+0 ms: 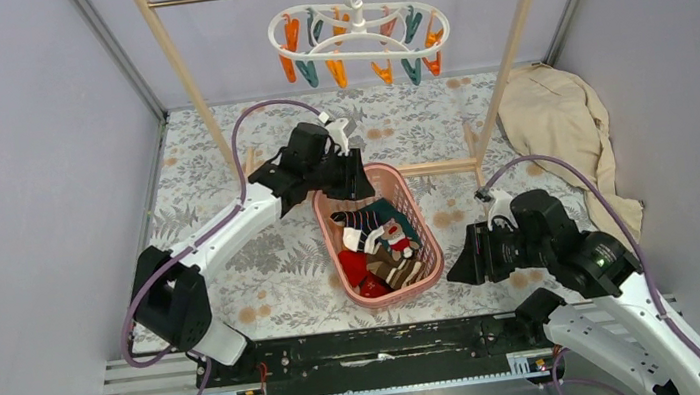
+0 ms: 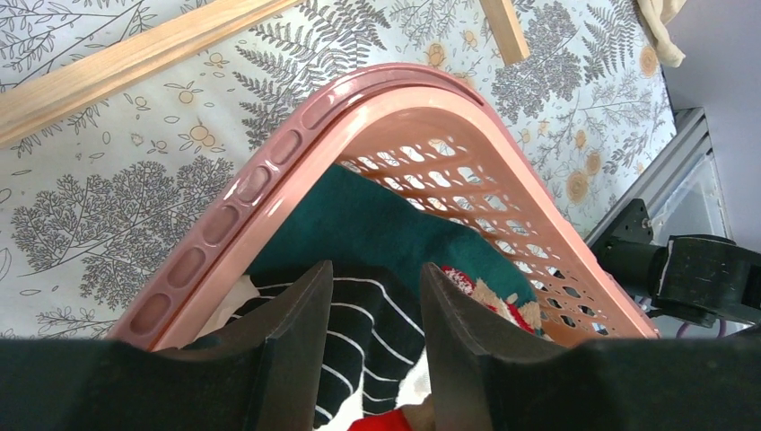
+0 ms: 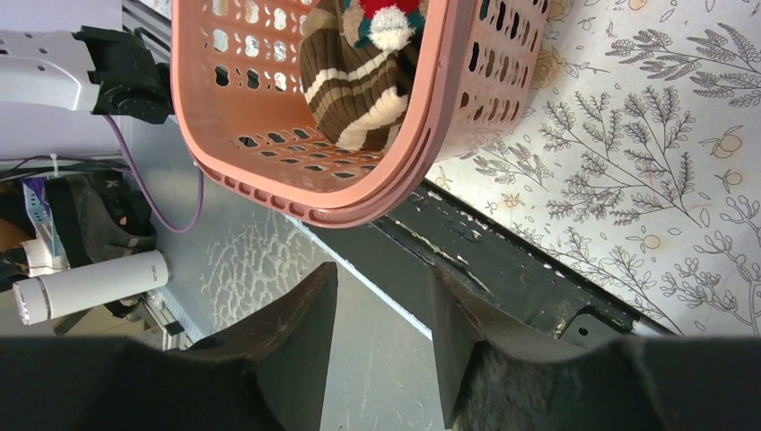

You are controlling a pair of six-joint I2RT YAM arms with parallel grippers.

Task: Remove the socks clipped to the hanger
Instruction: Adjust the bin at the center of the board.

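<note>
The white hanger [image 1: 358, 33] hangs from the rack's rail, and no sock shows on its orange and teal clips. The socks [image 1: 379, 244] lie piled in a pink basket [image 1: 324, 236]. My left gripper [image 1: 348, 172] hovers over the basket's far end, open and empty. In the left wrist view, a black white-striped sock [image 2: 377, 314] and a dark teal sock [image 2: 377, 215] lie below the left gripper [image 2: 377, 269]. My right gripper [image 1: 461, 269] stands open and empty to the right of the basket's near end. The right wrist view shows that right gripper [image 3: 381, 274] beside the basket, and a brown-and-white striped sock [image 3: 354, 85] inside it.
The tall wooden rack [image 1: 179, 67] stands behind the basket, its foot bar [image 2: 135, 54] on the patterned table. A large beige cloth [image 1: 563, 121] lies at the back right. A black rail [image 1: 374, 346] runs along the near edge. Grey walls close both sides.
</note>
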